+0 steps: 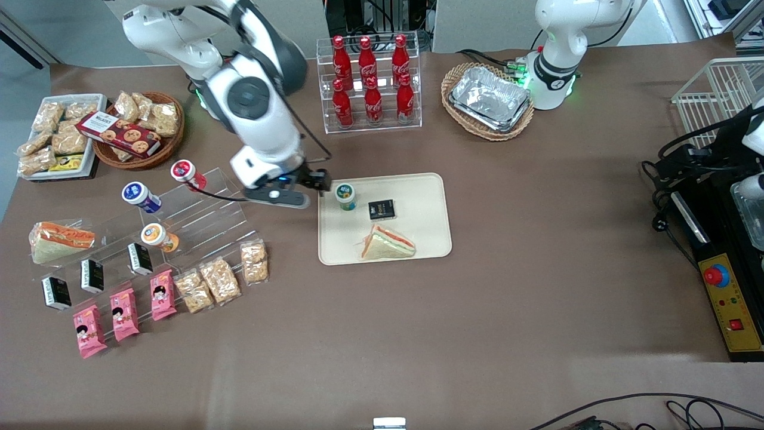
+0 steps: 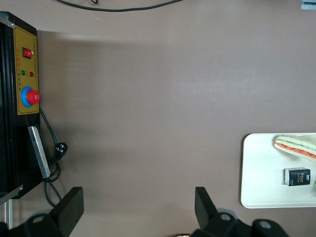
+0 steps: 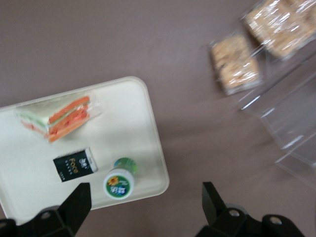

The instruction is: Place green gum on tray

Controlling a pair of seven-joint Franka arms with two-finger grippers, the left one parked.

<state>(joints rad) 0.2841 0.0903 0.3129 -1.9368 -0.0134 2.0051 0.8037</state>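
The green gum (image 1: pixel 345 196) (image 3: pixel 119 181) stands upright on the cream tray (image 1: pixel 424 239) (image 3: pixel 138 123), near the tray's corner closest to the working arm. My gripper (image 1: pixel 319 181) (image 3: pixel 145 210) hovers above the table just off that edge of the tray, open and holding nothing. Its two fingers stand wide apart, and the gum is apart from both of them. On the tray beside the gum lie a small black packet (image 1: pixel 381 209) (image 3: pixel 74 165) and a wrapped sandwich (image 1: pixel 387 243) (image 3: pixel 59 116).
A clear acrylic step rack (image 1: pixel 197 209) with red-, blue- and orange-topped bottles stands toward the working arm's end. Snack packs (image 1: pixel 221 278) (image 3: pixel 236 63) lie in front of it. A cola rack (image 1: pixel 370 83) and a foil-tray basket (image 1: pixel 489 100) sit farther from the camera.
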